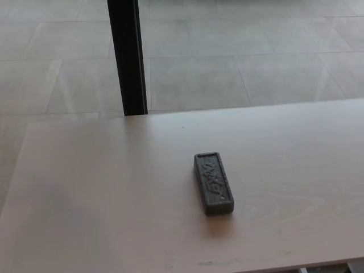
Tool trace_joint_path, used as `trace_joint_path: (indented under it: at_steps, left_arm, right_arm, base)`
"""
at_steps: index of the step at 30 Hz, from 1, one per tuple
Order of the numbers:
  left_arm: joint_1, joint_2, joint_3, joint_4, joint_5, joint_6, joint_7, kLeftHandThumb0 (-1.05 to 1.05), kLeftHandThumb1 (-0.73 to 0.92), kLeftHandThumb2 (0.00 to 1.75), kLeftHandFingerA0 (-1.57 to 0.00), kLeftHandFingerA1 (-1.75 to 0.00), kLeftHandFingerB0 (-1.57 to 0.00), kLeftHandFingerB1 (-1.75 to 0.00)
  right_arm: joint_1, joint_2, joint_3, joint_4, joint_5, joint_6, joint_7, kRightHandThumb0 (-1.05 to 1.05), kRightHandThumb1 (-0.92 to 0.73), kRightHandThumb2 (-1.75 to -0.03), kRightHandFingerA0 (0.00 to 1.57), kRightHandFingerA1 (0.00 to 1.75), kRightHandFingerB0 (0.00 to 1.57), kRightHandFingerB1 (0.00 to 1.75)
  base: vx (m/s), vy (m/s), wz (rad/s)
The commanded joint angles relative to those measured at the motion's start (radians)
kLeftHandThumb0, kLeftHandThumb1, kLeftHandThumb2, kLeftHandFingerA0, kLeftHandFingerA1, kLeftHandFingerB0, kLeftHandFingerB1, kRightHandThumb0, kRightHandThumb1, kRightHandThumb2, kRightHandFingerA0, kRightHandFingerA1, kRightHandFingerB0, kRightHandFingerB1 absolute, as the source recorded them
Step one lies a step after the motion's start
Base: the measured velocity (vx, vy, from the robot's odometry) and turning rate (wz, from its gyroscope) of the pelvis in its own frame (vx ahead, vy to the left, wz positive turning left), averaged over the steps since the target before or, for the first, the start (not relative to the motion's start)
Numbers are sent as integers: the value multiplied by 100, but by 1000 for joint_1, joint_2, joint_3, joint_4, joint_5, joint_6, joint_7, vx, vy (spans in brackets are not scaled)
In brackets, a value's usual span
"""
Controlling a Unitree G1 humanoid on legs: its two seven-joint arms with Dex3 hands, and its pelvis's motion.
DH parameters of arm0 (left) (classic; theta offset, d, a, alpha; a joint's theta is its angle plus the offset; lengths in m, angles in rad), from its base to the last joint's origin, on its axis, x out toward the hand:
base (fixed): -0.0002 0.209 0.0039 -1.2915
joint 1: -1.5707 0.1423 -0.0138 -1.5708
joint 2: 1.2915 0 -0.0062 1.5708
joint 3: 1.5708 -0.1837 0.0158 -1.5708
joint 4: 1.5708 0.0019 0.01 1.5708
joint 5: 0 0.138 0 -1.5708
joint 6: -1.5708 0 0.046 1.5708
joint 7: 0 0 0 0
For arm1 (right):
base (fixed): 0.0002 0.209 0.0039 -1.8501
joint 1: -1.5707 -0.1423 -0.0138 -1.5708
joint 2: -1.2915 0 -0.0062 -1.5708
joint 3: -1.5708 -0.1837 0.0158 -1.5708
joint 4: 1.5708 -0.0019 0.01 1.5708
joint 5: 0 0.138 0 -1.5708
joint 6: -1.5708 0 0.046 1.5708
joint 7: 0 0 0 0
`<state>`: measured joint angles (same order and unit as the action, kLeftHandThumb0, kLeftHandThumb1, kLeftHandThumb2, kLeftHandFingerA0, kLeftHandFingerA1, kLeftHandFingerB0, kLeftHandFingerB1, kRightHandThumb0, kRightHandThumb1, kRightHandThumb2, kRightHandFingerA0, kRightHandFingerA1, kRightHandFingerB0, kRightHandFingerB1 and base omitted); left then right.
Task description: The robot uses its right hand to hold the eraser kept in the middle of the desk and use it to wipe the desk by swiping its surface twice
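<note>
A dark grey rectangular eraser (213, 182) lies flat near the middle of the pale wooden desk (102, 193), its long side running roughly away from me and slightly tilted. Its top face bears a raised pattern. Nothing touches it. Neither of my hands nor any part of my arms shows in the head view.
A black vertical post (128, 57) stands just behind the desk's far edge, left of centre. Beyond the desk lies a grey tiled floor (239, 51). The desk's near edge (267, 267) shows at the bottom right, its left edge at the picture's left.
</note>
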<state>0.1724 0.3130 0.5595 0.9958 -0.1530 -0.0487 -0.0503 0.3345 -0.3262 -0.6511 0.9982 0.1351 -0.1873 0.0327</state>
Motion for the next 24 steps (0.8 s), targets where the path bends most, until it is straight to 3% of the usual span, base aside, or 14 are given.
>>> trace_joint_path:
  at_steps: [1, 6, 7, 11, 13, 15, 16, 17, 18, 19, 20, 22, 23, 24]
  left_arm:
    - [-41, 52, 171, 47, -193, -86, -59, -62, 78, 62, -53, -100, -48, -80]
    - [-41, 45, 194, 51, -187, -95, -66, -65, 78, 62, -54, -100, -50, -84]
    - [-43, 43, 201, 48, -192, -86, -71, -63, 78, 63, -49, -99, -47, -82]
    - [-47, 41, 211, 55, -190, -88, -77, -62, 79, 62, -48, -100, -48, -82]
    - [-52, 50, 203, 64, -179, -80, -75, -64, 79, 64, -46, -94, -41, -73]
    - [-53, 45, 205, 52, -177, -80, -61, -62, 80, 63, -48, -100, -43, -78]
    - [-54, 43, 207, 59, -180, -90, -74, -62, 81, 64, -45, -100, -41, -78]
    - [-62, 48, 211, 85, -184, -103, -91, -65, 81, 63, -46, -102, -46, -87]
    - [-64, 49, 211, 88, -185, -105, -93, -65, 81, 63, -46, -102, -46, -87]
    - [-61, 49, 202, 84, -176, -105, -89, -65, 81, 63, -46, -100, -47, -83]
    - [-61, 49, 197, 82, -172, -106, -87, -65, 81, 63, -46, -100, -47, -83]
    - [-65, 51, 191, 88, -165, -109, -83, -65, 81, 63, -47, -98, -45, -76]
    - [-64, 51, 189, 89, -164, -110, -84, -65, 81, 63, -47, -98, -44, -75]
    - [-63, 50, 189, 91, -164, -111, -87, -65, 81, 63, -47, -98, -44, -75]
  right_arm:
    - [-61, -77, -273, -49, 296, -113, 4, -57, -62, -68, 81, 87, 49, 89]
    - [-201, -139, -314, -213, 296, -33, -62, -63, -69, -65, 85, 76, 51, 83]
    - [-242, -136, -306, -321, 299, 11, -90, -64, -66, -66, 95, 70, 58, 74]
    - [-352, -133, -259, -525, 302, 101, -99, -50, -62, -70, 92, 68, 69, 65]
    - [-461, -107, -174, -634, 254, 141, -139, -37, -46, -85, 107, 62, 102, 54]
    - [-502, -63, -90, -732, 232, 145, -102, -40, -57, -77, 105, 63, 106, 57]
    - [-508, -38, -51, -786, 250, 145, -60, -37, -63, -74, 101, 69, 99, 59]
    - [-525, 9, 42, -911, 240, 205, -65, -24, -81, -64, 94, 88, 80, 66]
    - [-527, 14, 51, -928, 239, 216, -67, -24, -81, -64, 94, 88, 80, 66]
    - [-554, 43, 114, -988, 221, 249, -80, -10, -84, -69, 85, 128, 73, 82]
    - [-564, 56, 139, -1019, 214, 267, -86, -10, -84, -69, 85, 128, 73, 82]
    - [-626, 105, 246, -1059, 177, 265, -64, 0, -66, -98, 92, 174, 83, 127]
    - [-637, 118, 271, -1066, 168, 261, -56, 1, -64, -117, 119, 141, 85, 113]
    - [-645, 131, 289, -1074, 163, 263, -55, 1, -64, -117, 119, 141, 85, 113]
  base:
    - [0, 0, 0]
    - [0, 0, 0]
    - [0, 0, 0]
    - [0, 0, 0]
    - [0, 0, 0]
    - [0, 0, 0]
    - [0, 0, 0]
    - [0, 0, 0]
    - [0, 0, 0]
    - [0, 0, 0]
    - [0, 0, 0]
    - [0, 0, 0]
    - [0, 0, 0]
    - [0, 0, 0]
